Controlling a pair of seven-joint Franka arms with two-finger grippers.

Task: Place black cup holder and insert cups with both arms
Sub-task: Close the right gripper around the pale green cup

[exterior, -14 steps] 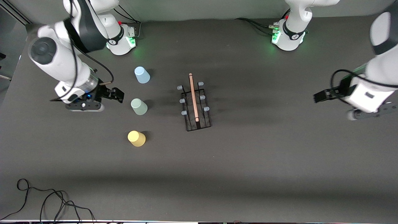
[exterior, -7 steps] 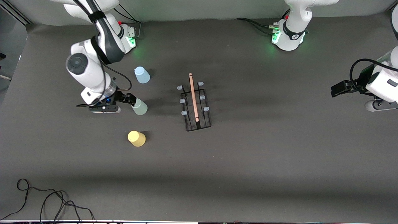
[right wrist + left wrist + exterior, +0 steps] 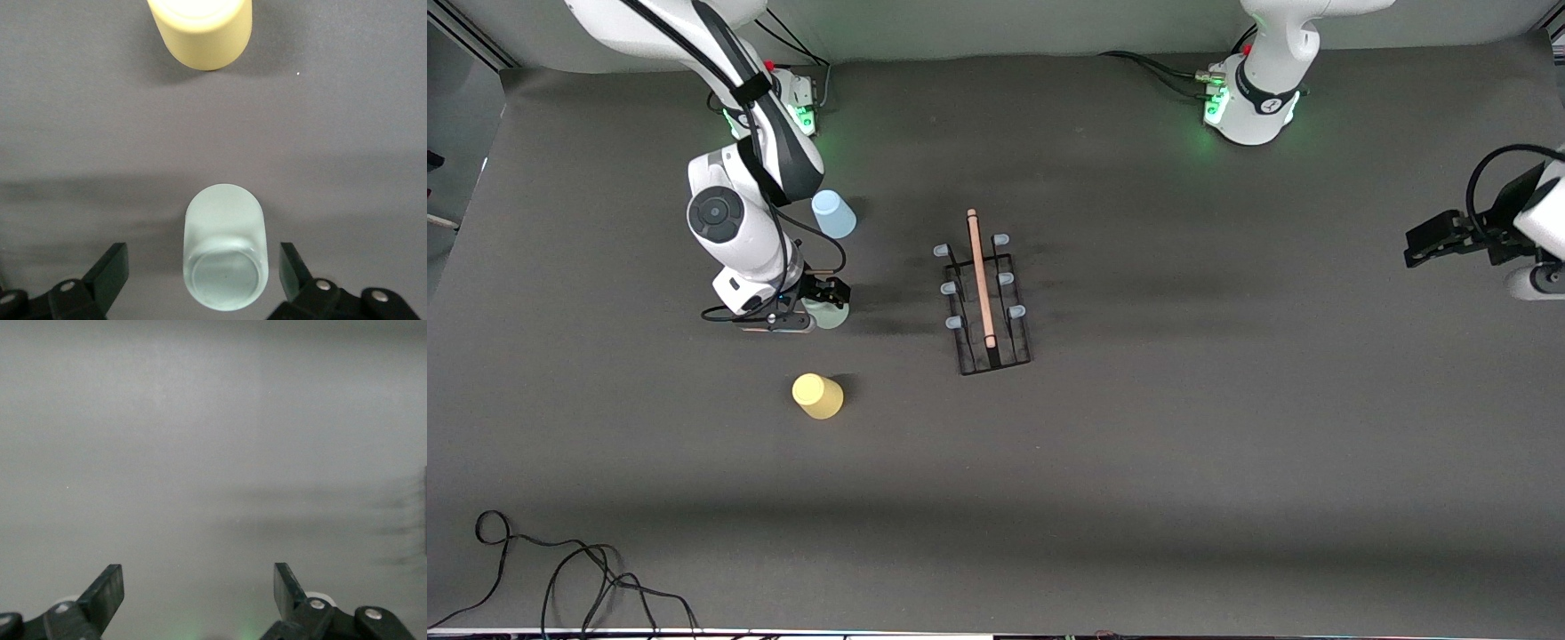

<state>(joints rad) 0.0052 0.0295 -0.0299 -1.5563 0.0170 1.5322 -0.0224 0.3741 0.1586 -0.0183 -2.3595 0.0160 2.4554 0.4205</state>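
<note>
Front view shows you the right gripper (image 3: 827,293) down at the pale grey-green plastic tumbler (image 3: 831,316), which stands upside down on the dark grey table (image 3: 1138,462) toward the right arm's end. Your right wrist view has that tumbler (image 3: 225,257) sitting between the two black fingers (image 3: 107,273), jaws spread wide with a gap on either side of it, so nothing is gripped yet. The yellow plastic tumbler (image 3: 817,396) stands nearer to the front camera than the grey-green one, well apart from it, and also shows in the right wrist view (image 3: 200,30). The light blue plastic tumbler (image 3: 833,214) stands farther from the front camera, just beside the right arm's elbow as you see it. The black wire cup holder with a light wooden rod handle and pale-blue-tipped pegs (image 3: 985,302) stands upright near the middle of the table, apart from all three tumblers, every peg bare. Your left gripper (image 3: 1436,242) hangs over the left arm's end of the table, waiting; in the left wrist view (image 3: 199,593) its jaws stand wide apart with only bare table between them
</note>
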